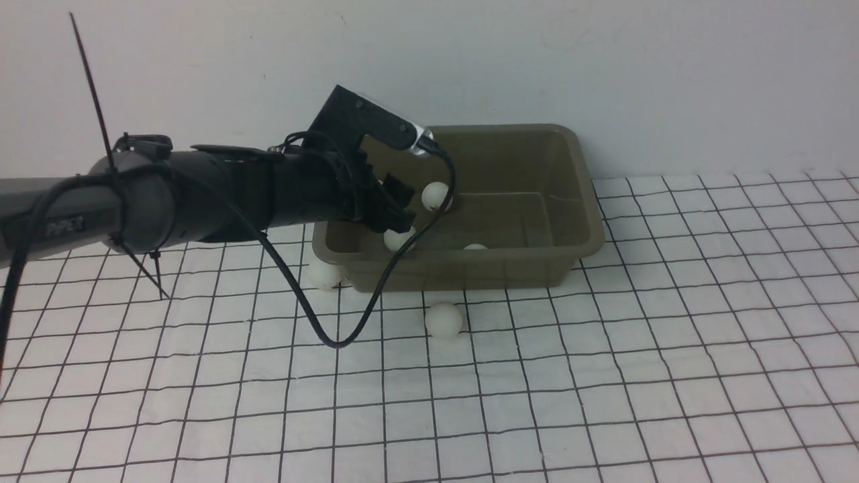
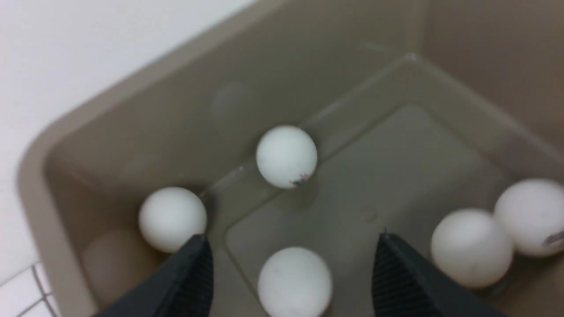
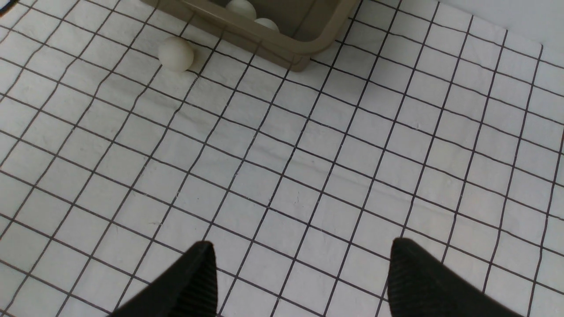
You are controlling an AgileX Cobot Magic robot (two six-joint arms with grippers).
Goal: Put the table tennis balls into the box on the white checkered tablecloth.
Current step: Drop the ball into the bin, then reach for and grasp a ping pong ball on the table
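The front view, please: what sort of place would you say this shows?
Probably a robot test bench: a white cloth with thin black grid lines, a bare white wall, and a black cabled robot arm over an olive-grey plastic tub.

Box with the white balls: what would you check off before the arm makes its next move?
1. Left gripper empty over the box: jaws apart, nothing clamped: ok.
2. Balls in the box: five show inside: ok.
3. Cloth free of balls: one lies in front of the box, one by its corner: not ok.
4. Right gripper ready: open, empty: ok.
5. Dangling cable clear of the corner ball: cannot tell.
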